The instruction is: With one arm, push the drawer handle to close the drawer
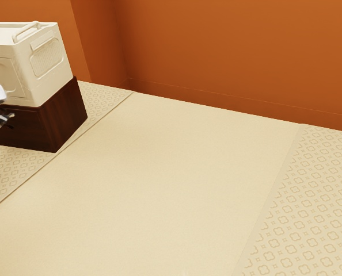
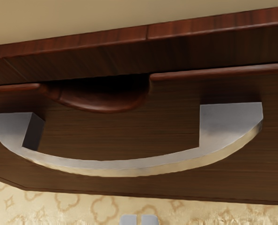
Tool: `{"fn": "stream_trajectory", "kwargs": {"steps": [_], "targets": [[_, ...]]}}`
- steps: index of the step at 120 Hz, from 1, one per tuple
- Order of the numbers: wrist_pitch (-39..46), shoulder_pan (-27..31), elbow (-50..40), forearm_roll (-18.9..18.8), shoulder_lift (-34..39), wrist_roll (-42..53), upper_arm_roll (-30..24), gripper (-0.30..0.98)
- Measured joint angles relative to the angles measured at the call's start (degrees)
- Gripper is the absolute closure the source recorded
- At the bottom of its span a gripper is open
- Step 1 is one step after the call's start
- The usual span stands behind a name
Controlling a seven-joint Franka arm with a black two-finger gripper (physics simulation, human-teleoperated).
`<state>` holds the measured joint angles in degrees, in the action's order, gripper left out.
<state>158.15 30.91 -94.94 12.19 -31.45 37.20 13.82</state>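
At the exterior view's left edge, the gripper [image 1: 3, 117] is beside the front of the dark wooden cabinet [image 1: 68, 117]. The wrist view has the gripper [image 2: 139, 220] at its lower edge, fingertips side by side with only a sliver between them and nothing held. A curved grey metal handle [image 2: 115, 168] is fixed across the brown drawer front [image 2: 125, 129], apart from the fingertips. Above the handle, the drawer's top edge has a rounded notch with darkness behind it. How far the drawer stands out cannot be told.
A cream box [image 1: 30, 72] with a top handle rests on the cabinet. Patterned floor [image 1: 326, 190] surrounds a plain pale area [image 1: 159, 184], and orange walls [image 1: 234, 52] rise behind.
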Motion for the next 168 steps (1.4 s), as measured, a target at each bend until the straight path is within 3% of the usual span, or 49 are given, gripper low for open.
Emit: {"fn": "stream_trajectory", "kwargs": {"steps": [16, 45, 78, 98, 119, 168], "targets": [[-0.54, -0.21, -6.53, 0.07, 5.02, 0.17, 0.12, 0.78], [-2.00, -2.73, -20.01, 3.57, 17.08, 0.21, 0.99, 0.29], [-10.90, -3.34, -26.31, 3.48, 28.84, -0.75, 1.70, 0.08], [-18.38, -3.88, -27.31, -3.87, 35.96, -4.18, 1.71, 0.04], [-27.48, -9.02, -27.10, -11.69, 42.45, -7.84, 1.23, 0.02], [-51.37, -21.59, -15.94, -22.92, 47.72, -13.26, -0.91, 0.00]]}}
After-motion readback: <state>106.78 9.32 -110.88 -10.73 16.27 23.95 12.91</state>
